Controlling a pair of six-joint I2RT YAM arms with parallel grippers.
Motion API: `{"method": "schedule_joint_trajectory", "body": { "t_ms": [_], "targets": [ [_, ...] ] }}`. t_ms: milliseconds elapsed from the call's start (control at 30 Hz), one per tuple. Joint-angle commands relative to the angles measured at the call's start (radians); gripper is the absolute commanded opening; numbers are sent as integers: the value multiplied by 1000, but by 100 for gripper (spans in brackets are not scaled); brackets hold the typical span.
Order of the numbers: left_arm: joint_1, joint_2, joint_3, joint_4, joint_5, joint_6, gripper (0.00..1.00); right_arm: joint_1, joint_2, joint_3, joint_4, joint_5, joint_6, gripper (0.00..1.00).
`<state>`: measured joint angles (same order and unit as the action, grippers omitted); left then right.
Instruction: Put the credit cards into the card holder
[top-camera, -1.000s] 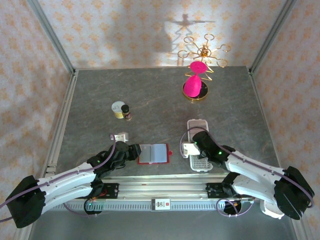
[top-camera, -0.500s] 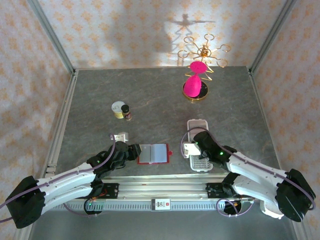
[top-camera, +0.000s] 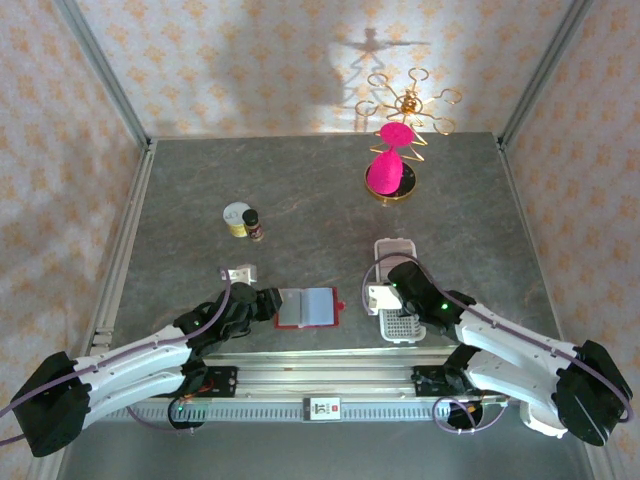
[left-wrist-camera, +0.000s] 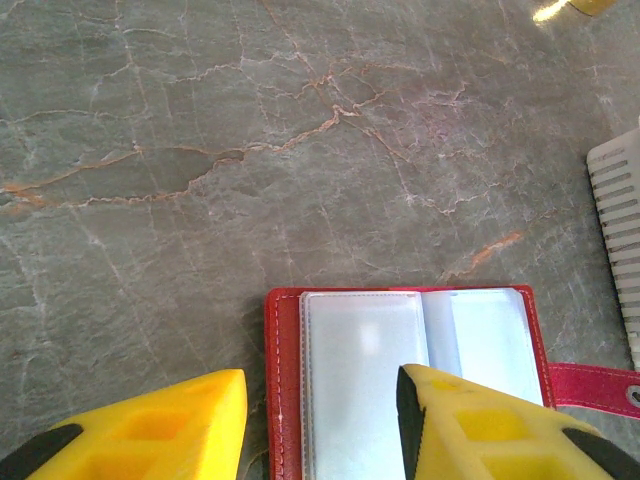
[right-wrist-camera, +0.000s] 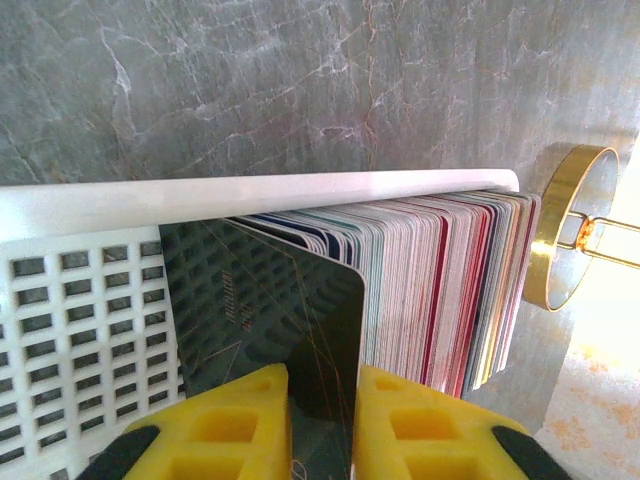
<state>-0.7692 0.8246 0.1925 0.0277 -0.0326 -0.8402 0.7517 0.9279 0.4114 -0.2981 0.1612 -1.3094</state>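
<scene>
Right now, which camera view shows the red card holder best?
The left wrist view: the card holder lies open, its clear pockets and snap strap plain. The top external view shows it small, at the left end effector.

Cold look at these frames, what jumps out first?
The gold wire stand with bright pink ornaments at the far right of the grey marbled table grabs the eye first. Next, the white slotted plastic tray packed with upright cards, where the right gripper is closing on a glossy black card. At the left gripper, fingers spread, the small red folding wallet lies open, clear sleeves up.
</scene>
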Motion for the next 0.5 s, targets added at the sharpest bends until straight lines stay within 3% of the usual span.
{"method": "schedule_joint_trajectory", "body": {
  "t_ms": [0,267,467],
  "targets": [
    [13,-7,-1,11,10,-8,45,-7,-17,42,-7,27,17,20],
    [12,-7,1,11,14,-11,45,-8,-25,53,-15,31,25,18],
    [12,8,6,10,19,-7,45,-8,-43,69,-43,21,39,5]
  ]
}}
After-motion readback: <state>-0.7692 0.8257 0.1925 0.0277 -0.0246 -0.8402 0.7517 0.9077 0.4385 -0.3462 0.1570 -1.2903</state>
